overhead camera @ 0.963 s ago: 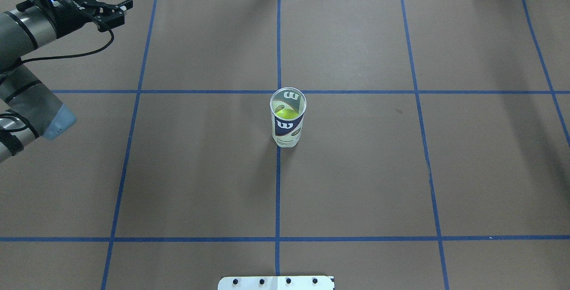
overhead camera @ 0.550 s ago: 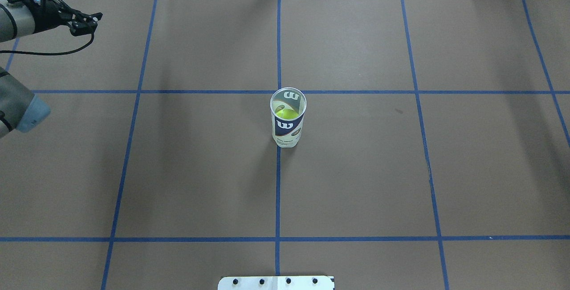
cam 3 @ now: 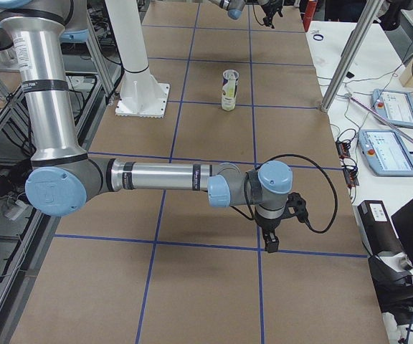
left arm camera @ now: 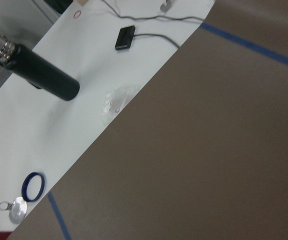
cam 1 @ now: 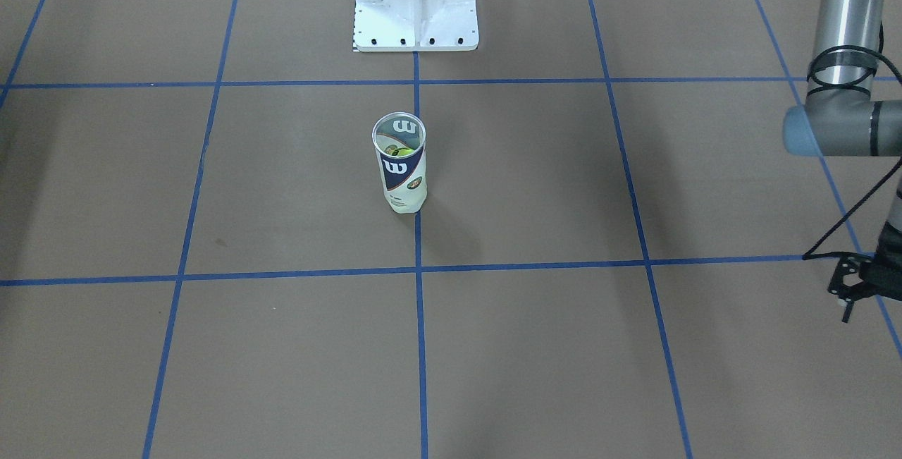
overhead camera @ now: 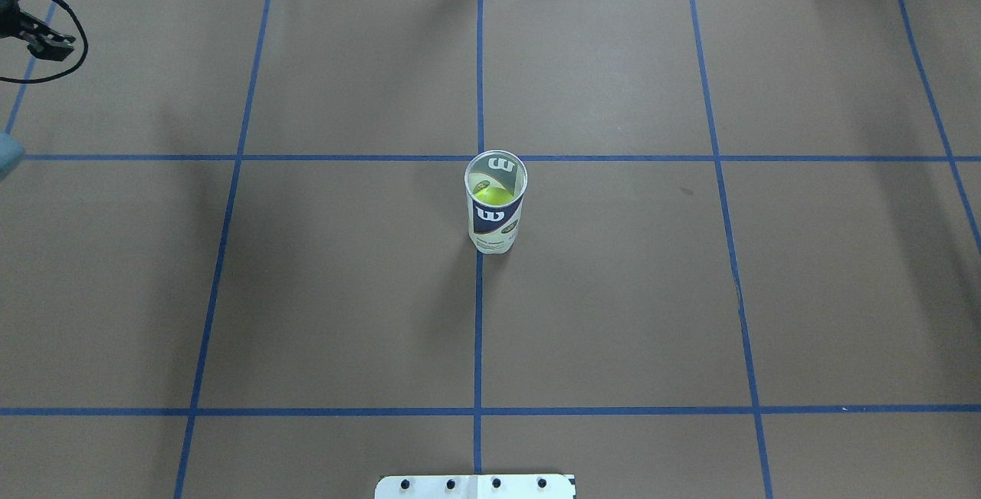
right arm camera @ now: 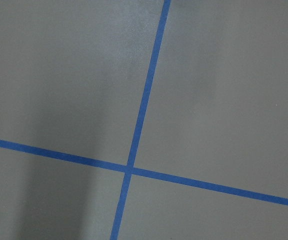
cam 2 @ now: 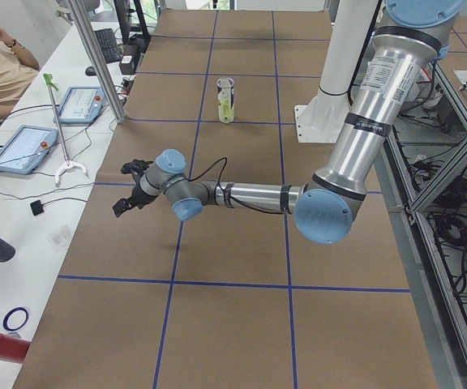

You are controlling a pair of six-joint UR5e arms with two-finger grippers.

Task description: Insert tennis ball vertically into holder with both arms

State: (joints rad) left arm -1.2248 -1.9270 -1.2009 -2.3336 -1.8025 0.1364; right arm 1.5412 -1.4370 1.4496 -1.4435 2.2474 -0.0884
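The holder [overhead camera: 496,215], a clear can with a navy and white "W" label, stands upright at the table's centre; it also shows in the front view [cam 1: 399,173] and the left side view [cam 2: 226,100]. The tennis ball [overhead camera: 493,195] sits inside it, seen through the open top. My left gripper [overhead camera: 44,41] is far off at the table's left edge, open and empty; it also shows in the front view [cam 1: 848,288] and the left side view [cam 2: 130,188]. My right gripper [cam 3: 272,235] shows only in the right side view, low over the table's right end; it is open.
The white pedestal base [cam 1: 416,15] stands at the robot's side of the table. A white bench beyond the far edge holds a black bottle [left arm camera: 34,75], a blue ring [left arm camera: 34,186] and tablets [cam 2: 23,150]. An operator [cam 2: 2,65] sits there.
My left arm has swung further left and almost out of the overhead view. The holder and the ball have not moved.
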